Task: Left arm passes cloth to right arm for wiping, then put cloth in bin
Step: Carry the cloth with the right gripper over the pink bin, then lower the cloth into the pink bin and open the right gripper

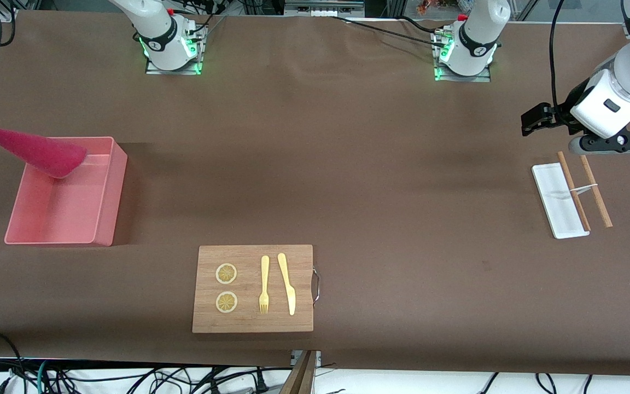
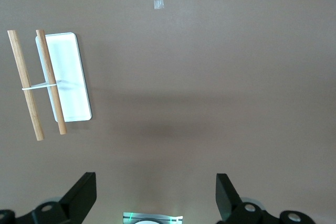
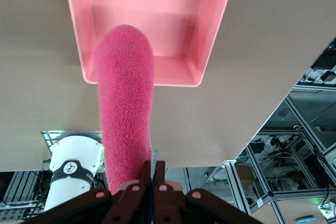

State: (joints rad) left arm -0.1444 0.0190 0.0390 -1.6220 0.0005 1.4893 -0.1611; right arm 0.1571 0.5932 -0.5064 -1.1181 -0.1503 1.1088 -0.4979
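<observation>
I see the bin (image 1: 104, 219) open on top with bare floor inside; nothing blocks a way down into it except the cloth (image 1: 39, 151) hanging from my right tool (image 3: 153, 179), which is clamped on it over the bin's rim. The bin's straight walls bar any sideways sweep at table (image 1: 348, 164) height. The middle of the table is bare and I can pass freely there. Nearer the camera, the board (image 1: 252, 323) with fork (image 1: 264, 284), knife (image 1: 287, 283) and two slices (image 1: 226, 273) takes up room. At the left arm's end, the tray (image 1: 553, 205) and chopsticks (image 1: 596, 191) lie just under my left tool (image 2: 156, 195), spread wide over bare table beside them.
</observation>
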